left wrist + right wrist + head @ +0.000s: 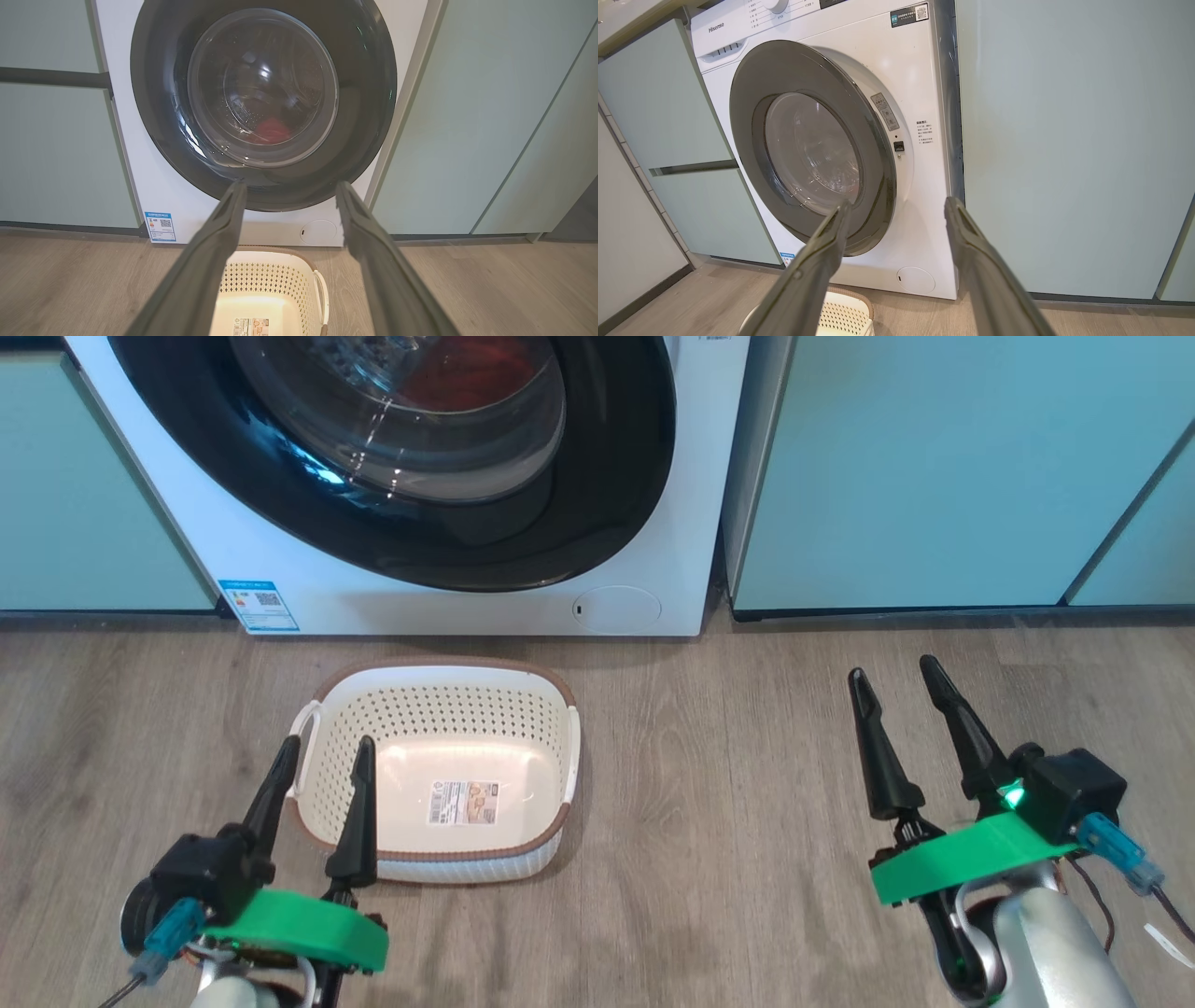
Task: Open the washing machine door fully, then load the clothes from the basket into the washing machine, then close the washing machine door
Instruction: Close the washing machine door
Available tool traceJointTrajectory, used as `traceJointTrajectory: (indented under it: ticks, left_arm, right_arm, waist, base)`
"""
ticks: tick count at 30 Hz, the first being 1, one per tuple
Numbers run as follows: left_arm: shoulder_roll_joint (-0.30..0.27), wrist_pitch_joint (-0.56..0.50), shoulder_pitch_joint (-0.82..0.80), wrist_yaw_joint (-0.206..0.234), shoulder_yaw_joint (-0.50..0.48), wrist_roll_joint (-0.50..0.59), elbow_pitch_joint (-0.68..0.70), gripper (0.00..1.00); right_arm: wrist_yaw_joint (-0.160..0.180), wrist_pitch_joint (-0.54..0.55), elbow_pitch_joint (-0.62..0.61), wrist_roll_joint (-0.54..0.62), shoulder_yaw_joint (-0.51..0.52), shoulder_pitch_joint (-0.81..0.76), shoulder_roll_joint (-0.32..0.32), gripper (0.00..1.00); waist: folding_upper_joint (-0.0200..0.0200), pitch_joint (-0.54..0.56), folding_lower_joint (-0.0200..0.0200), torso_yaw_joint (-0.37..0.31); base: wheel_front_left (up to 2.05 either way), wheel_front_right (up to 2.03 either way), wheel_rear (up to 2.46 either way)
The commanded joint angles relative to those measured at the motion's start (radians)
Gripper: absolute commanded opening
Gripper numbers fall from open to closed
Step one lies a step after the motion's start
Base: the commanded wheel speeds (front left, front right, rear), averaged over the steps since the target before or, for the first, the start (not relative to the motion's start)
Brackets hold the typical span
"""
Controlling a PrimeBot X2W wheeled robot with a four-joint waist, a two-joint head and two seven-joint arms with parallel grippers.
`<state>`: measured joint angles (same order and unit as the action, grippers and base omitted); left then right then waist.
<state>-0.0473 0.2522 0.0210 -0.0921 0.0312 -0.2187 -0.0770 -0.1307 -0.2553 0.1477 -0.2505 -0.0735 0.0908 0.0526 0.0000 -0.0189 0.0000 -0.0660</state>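
we are judging the closing step in hand: one basket (439, 709), lower centre, is sitting empty; the clothes (476, 373), one red patch we cannot count, are lying behind the one washing machine door (401, 429), upper centre. it is standing ajar, needing a push till it latches. left gripper (329, 743) and right gripper (892, 668) are gaping, empty.

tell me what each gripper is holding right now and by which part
Nothing is held. The left gripper and the right gripper both stand open, their fingers apart and clamping nothing.
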Motion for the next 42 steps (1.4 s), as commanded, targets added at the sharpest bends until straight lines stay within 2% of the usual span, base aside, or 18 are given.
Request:
traceJointTrajectory:
  ticks: [1, 4, 5, 6, 7, 8, 12, 21, 26, 32, 36, 42]
  left_arm:
    - [-0.003, 0.01, -0.03, 0.005, -0.03, 0.008, 0.038, 1.0]
    - [-0.003, 0.01, -0.033, 0.005, -0.03, 0.006, 0.036, 1.0]
    - [-0.003, 0.01, -0.034, 0.005, -0.029, 0.005, 0.037, 1.0]
    - [-0.003, 0.01, -0.035, 0.004, -0.028, 0.005, 0.037, 1.0]
    - [-0.003, 0.01, -0.036, 0.004, -0.026, 0.004, 0.037, 1.0]
    - [-0.003, 0.01, -0.038, 0.004, -0.023, 0.004, 0.037, 1.0]
    - [-0.003, 0.01, -0.052, 0.003, -0.012, 0.003, 0.041, 1.0]
    - [-0.003, 0.01, -0.117, -0.003, 0.015, -0.002, 0.053, 1.0]
    - [-0.003, 0.01, -0.168, -0.004, 0.046, -0.015, 0.062, 1.0]
    - [-0.003, 0.01, -0.221, -0.002, 0.09, -0.03, 0.069, 1.0]
    - [-0.003, 0.01, -0.249, 0.006, 0.114, -0.043, 0.076, 1.0]
    - [-0.003, 0.01, -0.273, 0.009, 0.126, -0.063, 0.083, 1.0]
  right_arm:
    - [0.0, -0.006, -0.036, 0.002, -0.022, 0.016, -0.002, 1.0]
    - [0.0, -0.006, -0.033, -0.002, -0.022, 0.015, -0.002, 1.0]
    - [0.0, -0.006, -0.033, -0.002, -0.021, 0.016, -0.002, 0.93]
    - [0.0, -0.006, -0.034, -0.002, -0.021, 0.016, -0.002, 0.44]
    - [0.0, -0.006, -0.038, -0.003, -0.02, 0.018, -0.002, 0.05]
    - [0.0, -0.006, -0.047, -0.015, -0.016, 0.021, -0.002, 0.0]
    - [0.0, -0.006, -0.081, -0.02, -0.016, 0.029, -0.002, 0.0]
    - [0.0, -0.006, -0.109, 0.044, -0.079, 0.116, 0.003, 0.0]
    - [0.0, -0.006, -0.094, 0.074, -0.154, 0.235, 0.064, 0.0]
    - [0.0, -0.006, -0.029, 0.05, -0.226, 0.409, 0.153, 0.0]
    - [0.0, -0.006, 0.016, 0.034, -0.252, 0.521, 0.198, 0.0]
    - [0.0, -0.006, 0.131, -0.011, -0.245, 0.653, 0.228, 0.0]
  waist:
    - [0.0, -0.002, 0.0, 0.0]
    - [0.0, -0.007, 0.0, 0.003]
    - [0.0, -0.008, 0.0, 0.005]
    - [0.0, -0.011, 0.0, 0.008]
    - [0.0, -0.014, 0.0, 0.011]
    - [0.0, -0.017, 0.0, 0.014]
    - [0.0, -0.048, 0.0, 0.036]
    - [0.0, -0.169, 0.0, 0.112]
    - [0.0, -0.254, 0.0, 0.169]
    - [0.0, -0.343, 0.0, 0.23]
    - [0.0, -0.395, 0.0, 0.259]
    - [0.0, -0.445, 0.0, 0.283]
  base:
    - [0.0, 0.0, 0.0]
    - [0.0, 0.0, 0.0]
    - [0.0, 0.0, 0.0]
    - [0.0, 0.0, 0.0]
    - [0.0, 0.0, 0.0]
    - [0.0, 0.0, 0.0]
    - [0.0, 0.0, 0.0]
    - [0.0, 0.0, 0.0]
    - [0.0, 0.0, 0.0]
    - [0.0, 0.0, 0.0]
    - [0.0, 0.0, 0.0]
    - [0.0, 0.0, 0.0]
